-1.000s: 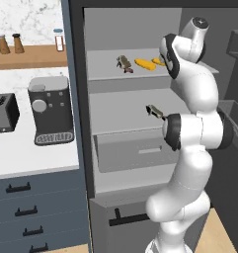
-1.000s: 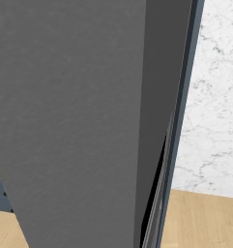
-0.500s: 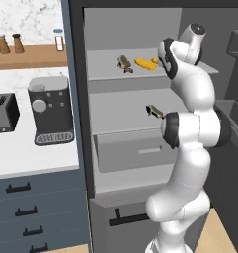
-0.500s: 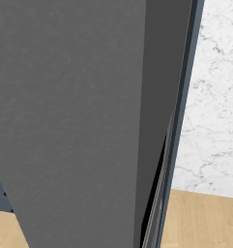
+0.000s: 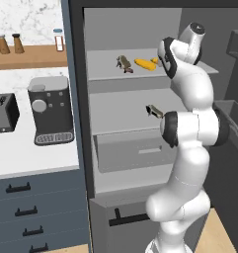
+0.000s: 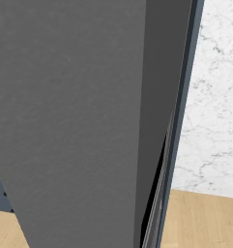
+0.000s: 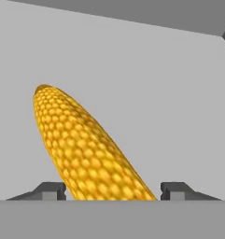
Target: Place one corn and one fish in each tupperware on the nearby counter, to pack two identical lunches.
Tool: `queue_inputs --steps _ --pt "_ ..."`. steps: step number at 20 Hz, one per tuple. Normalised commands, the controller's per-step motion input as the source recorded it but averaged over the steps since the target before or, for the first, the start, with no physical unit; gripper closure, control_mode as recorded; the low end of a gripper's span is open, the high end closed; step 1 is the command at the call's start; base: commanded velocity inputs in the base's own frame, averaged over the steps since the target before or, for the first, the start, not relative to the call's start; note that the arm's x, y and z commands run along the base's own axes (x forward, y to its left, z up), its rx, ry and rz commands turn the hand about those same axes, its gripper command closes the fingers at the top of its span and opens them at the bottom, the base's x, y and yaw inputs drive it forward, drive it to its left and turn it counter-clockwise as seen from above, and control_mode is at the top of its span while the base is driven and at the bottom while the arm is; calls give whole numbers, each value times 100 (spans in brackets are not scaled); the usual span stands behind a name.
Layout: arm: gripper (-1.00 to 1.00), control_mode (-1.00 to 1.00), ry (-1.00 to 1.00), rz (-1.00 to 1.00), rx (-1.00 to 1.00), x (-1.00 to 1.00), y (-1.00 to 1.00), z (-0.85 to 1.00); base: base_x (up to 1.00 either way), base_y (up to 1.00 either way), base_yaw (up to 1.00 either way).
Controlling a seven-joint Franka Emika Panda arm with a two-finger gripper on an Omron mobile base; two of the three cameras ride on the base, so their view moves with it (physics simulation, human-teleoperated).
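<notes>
Reaching a little further into the open grey fridge (image 5: 140, 99) than half a second ago, the white arm's hand now sits at the right end of the top shelf, partly covering the second cob there. On that grey top shelf (image 5: 105, 66) lie a small brown-grey fish (image 5: 123, 63) and, just right of it, an elongated yellow-orange corn cob (image 5: 145, 64); another yellow cob (image 5: 155, 61) peeks out beside the hand. A second brown-grey fish (image 5: 154, 110) lies on the middle shelf, just beside the arm's dark elbow joint.

From the hand view, the bumpy yellow corn cob (image 7: 86, 144) runs slantwise between the two dark fingertips (image 7: 49, 190), its tapered end pointing up and away. The tool (image 7: 111, 191) has its fingers apart, one on each side of the cob; whether either pad touches the corn is hard to tell at this angle.

Left of the fridge, the white marbled bench (image 5: 26, 158) over dark blue-grey drawers (image 5: 31, 212) carries a grey coffee machine (image 5: 50, 108) and a dark toaster (image 5: 3, 112). Above them, a wooden wall shelf (image 5: 29, 57) holds small bottles and shakers. The right base view faces a flat grey fridge door panel (image 6: 79, 121), with marbled wall (image 6: 214, 97) and wooden floor (image 6: 200, 220) beyond its edge.
</notes>
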Motion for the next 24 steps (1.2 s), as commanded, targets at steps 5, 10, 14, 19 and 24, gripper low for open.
queue_inputs --steps 5,10,14,19,24 --pt "100 -100 0 0 0 -27 11 -23 0 0 0" --pt "100 -100 0 -7 0 -60 15 -4 0 0 0" --pt "100 -100 0 -23 -1 -59 38 0 0 0 0" --pt "100 -100 0 -28 0 -84 28 0 0 0 0" --pt "100 -100 0 -23 4 -100 35 0 0 0 0"
